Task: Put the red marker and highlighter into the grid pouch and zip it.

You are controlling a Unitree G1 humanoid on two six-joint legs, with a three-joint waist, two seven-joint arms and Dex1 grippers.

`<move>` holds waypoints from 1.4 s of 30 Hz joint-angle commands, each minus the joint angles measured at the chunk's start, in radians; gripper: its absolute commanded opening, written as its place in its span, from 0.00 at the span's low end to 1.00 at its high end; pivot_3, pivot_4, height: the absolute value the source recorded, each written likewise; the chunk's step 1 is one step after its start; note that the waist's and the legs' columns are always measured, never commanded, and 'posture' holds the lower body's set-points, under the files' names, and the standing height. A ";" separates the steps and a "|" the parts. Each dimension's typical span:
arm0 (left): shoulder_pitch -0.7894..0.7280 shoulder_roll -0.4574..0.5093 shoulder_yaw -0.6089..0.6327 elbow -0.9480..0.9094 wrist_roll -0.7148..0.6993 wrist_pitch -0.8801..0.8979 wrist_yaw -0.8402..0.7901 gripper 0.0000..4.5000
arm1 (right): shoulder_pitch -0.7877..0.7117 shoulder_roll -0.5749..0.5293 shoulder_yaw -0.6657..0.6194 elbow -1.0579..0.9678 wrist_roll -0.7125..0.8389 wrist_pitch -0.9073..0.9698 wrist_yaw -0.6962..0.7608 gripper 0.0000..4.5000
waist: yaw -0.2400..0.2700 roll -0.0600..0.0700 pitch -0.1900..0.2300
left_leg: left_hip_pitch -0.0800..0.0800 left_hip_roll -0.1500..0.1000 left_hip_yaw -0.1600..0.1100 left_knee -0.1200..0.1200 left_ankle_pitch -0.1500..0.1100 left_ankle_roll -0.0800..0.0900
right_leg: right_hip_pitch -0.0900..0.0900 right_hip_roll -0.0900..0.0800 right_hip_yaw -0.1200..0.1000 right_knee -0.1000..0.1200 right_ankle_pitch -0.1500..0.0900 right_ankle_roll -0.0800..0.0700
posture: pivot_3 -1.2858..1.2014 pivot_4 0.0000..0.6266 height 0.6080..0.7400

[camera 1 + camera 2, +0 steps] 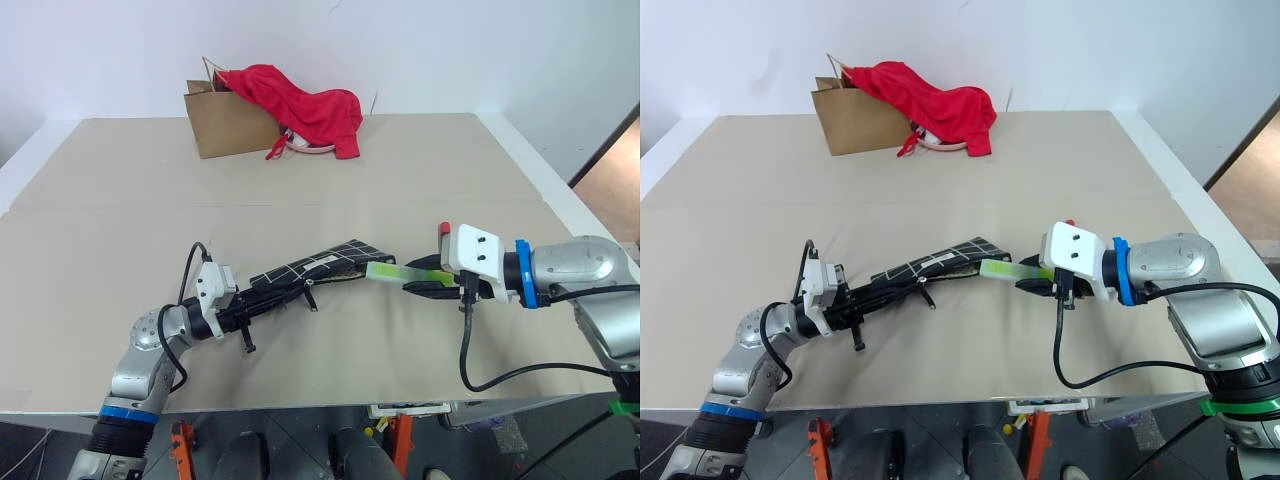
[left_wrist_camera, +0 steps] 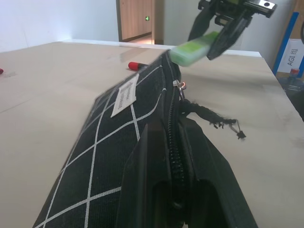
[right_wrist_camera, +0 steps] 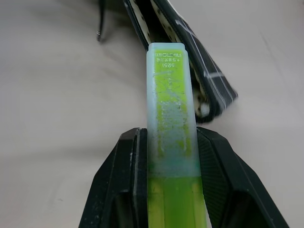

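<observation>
Left eye view: left gripper (image 1: 262,302) clamped shut on near end of grid pouch (image 1: 325,262), holding it raised off the cardboard tabletop (image 1: 400,170); pouch reaching away from those fingers toward right gripper (image 1: 425,278); right gripper closed on highlighter (image 1: 392,271), pale end leading, just short of pouch's far end; red marker (image 1: 444,229) peeking out just beyond the right wrist; brown paper bag (image 1: 222,124) under red cloth (image 1: 300,105), well beyond both claws.

Left wrist view: zipper running out from between own fingers; white label on grid face; black pull cord (image 2: 213,119) hanging loose beside the zipper; highlighter arriving at far end of pouch.

Right wrist view: highlighter gripped at mid-body between both pads, translucent end pointing at the open pouch mouth straight ahead.

Handling, judged: highlighter light, rigid, smooth plastic, apt to slip or pivot, best held across flat sides near middle; pouch soft and floppy, mouth narrow, best pinched at zipper end and kept taut.

Pose: left forearm low, claw roughly level, pointing across; right claw angled downward toward the pouch.
</observation>
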 commanded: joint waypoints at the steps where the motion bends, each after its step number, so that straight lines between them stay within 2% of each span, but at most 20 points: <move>1: 0.000 0.002 0.003 -0.039 -0.009 -0.015 0.001 0.00 | -0.035 0.005 0.017 0.005 -0.030 -0.023 0.001 0.24 | 0.000 0.000 0.000 | 0.000 0.000 0.000 0.000 0.000 0.000 | 0.000 0.000 0.000 0.000 0.000 0.000 | 0.52 0.24 1.00; 6: -0.001 0.000 0.002 -0.037 -0.007 -0.018 0.001 0.00 | -0.112 0.056 0.100 0.050 -0.095 -0.054 0.002 0.24 | -0.002 0.000 0.000 | 0.000 0.001 0.001 0.000 0.000 0.000 | -0.001 0.000 0.000 0.000 0.000 -0.001 | 0.52 0.24 1.00; 20: -0.012 -0.003 0.005 -0.027 -0.006 -0.020 0.000 0.00 | -0.278 0.294 0.319 0.106 -0.242 -0.140 0.014 0.24 | -0.001 0.000 0.000 | -0.002 0.000 0.000 0.000 0.000 0.000 | -0.002 0.000 0.000 0.001 0.003 -0.005 | 0.52 0.24 1.00; 21: -0.014 -0.003 0.005 -0.026 -0.006 -0.020 0.000 0.00 | -0.279 0.303 0.333 0.112 -0.250 -0.159 0.023 0.47 | -0.001 0.000 0.000 | -0.002 0.000 -0.001 0.000 0.000 0.000 | -0.002 0.000 -0.002 0.001 0.003 -0.005 | 0.52 0.24 1.00; 24: -0.016 -0.004 0.005 -0.025 -0.005 -0.021 -0.001 0.00 | -0.284 0.323 0.350 0.146 -0.268 -0.200 0.028 0.71 | 0.000 0.000 0.000 | -0.002 0.000 -0.002 0.000 0.000 0.000 | -0.001 0.000 -0.002 0.001 0.003 -0.005 | 0.52 0.24 1.00; 26: -0.018 -0.004 0.005 -0.025 -0.005 -0.021 0.000 0.00 | -0.284 0.322 0.346 0.168 -0.274 -0.221 0.035 0.92 | 0.001 0.000 0.000 | -0.003 0.000 -0.002 0.000 0.000 0.000 | -0.002 0.000 -0.002 0.001 0.003 -0.006 | 0.52 0.24 1.00; 27: -0.019 -0.004 0.006 -0.024 -0.005 -0.021 0.000 0.00 | -0.284 0.321 0.342 0.179 -0.279 -0.232 0.032 0.98 | 0.001 0.000 0.000 | -0.003 0.000 -0.002 0.001 0.000 0.000 | -0.001 0.000 -0.002 0.001 0.003 -0.006 | 0.52 0.24 1.00; 33: -0.014 -0.006 0.006 -0.028 -0.004 -0.022 0.004 0.00 | -0.286 0.288 0.266 0.208 -0.257 -0.249 0.021 0.98 | 0.001 0.000 0.000 | -0.003 0.000 -0.002 0.001 0.000 0.000 | -0.002 0.000 -0.003 0.001 0.003 -0.006 | 0.52 0.24 1.00; 40: -0.002 -0.009 0.002 -0.038 -0.003 -0.023 0.010 0.00 | -0.261 0.174 -0.154 0.119 0.190 0.101 0.099 0.98 | 0.003 0.000 0.000 | -0.003 -0.001 -0.005 0.001 0.000 0.000 | 0.000 -0.001 -0.004 0.001 0.003 -0.006 | 0.52 0.24 1.00; 42: 0.002 -0.007 0.004 -0.040 -0.003 -0.023 0.012 0.00 | -0.235 0.145 -0.235 0.131 0.247 0.170 0.080 0.98 | 0.003 0.000 0.000 | -0.003 -0.001 -0.006 0.001 0.000 0.000 | 0.000 -0.001 -0.005 0.000 0.003 -0.006 | 0.52 0.24 1.00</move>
